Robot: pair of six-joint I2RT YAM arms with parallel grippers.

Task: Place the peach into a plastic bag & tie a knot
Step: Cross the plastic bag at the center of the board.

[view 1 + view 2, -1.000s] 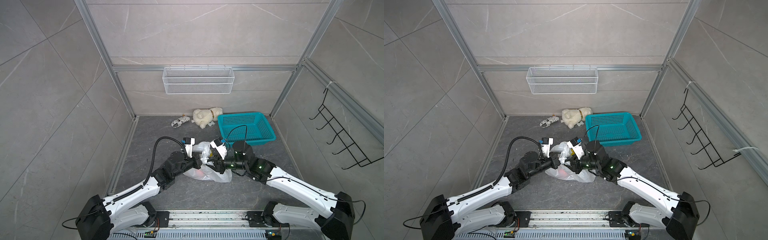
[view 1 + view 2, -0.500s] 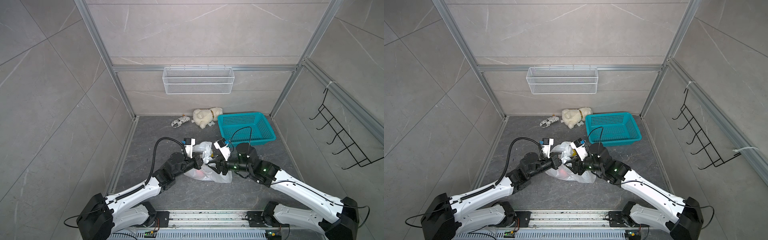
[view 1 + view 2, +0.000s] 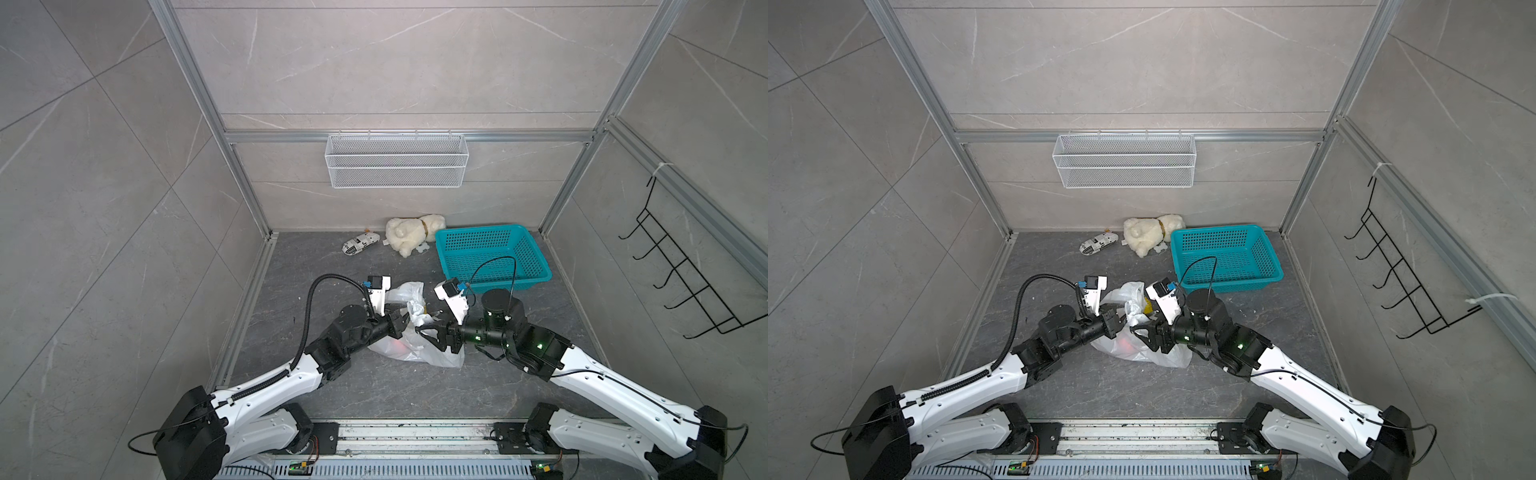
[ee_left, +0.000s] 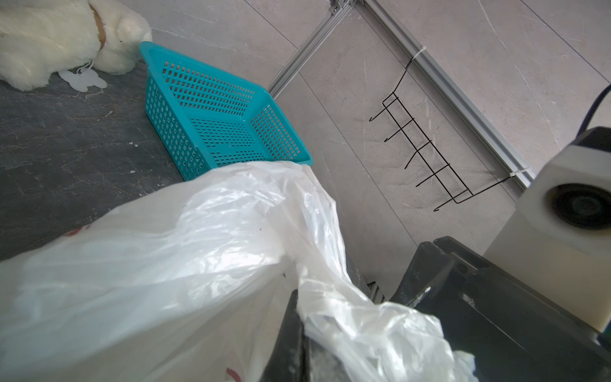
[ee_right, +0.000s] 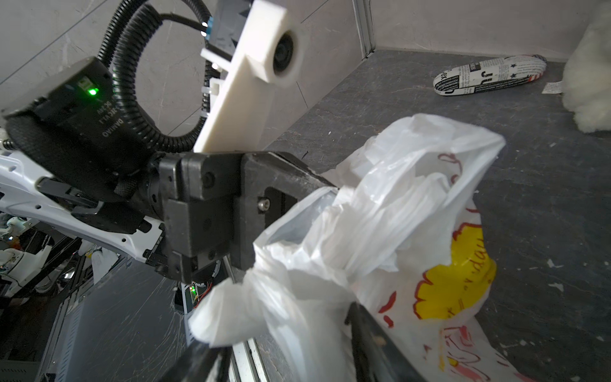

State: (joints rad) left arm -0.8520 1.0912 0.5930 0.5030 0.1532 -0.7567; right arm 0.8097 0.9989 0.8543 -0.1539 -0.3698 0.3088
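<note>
The plastic bag (image 3: 415, 353) (image 3: 1142, 353) hangs crumpled above the dark floor between both arms, white with a yellow bubble (image 5: 453, 281). A reddish shape, the peach (image 3: 397, 345), glows through it. My left gripper (image 3: 401, 322) (image 4: 304, 347) is shut on the bag's gathered handle plastic. The strips bunch into a twisted wad (image 5: 264, 274) at the left gripper's tip; whether it is a tied knot I cannot tell. My right gripper (image 3: 426, 337) (image 5: 284, 344) stands open, its jaws apart on either side of a loose handle end (image 5: 224, 314).
A teal basket (image 3: 492, 257) sits behind the right arm. A white plush toy (image 3: 409, 235) and a black-and-white printed packet (image 3: 360, 243) lie by the back wall. A wire shelf (image 3: 397, 160) hangs there; a black hook rack (image 3: 681, 274) hangs on the right wall.
My right gripper has opened its jaws and drawn back slightly to the right. The left gripper stays shut on the handle, nearly in place.
</note>
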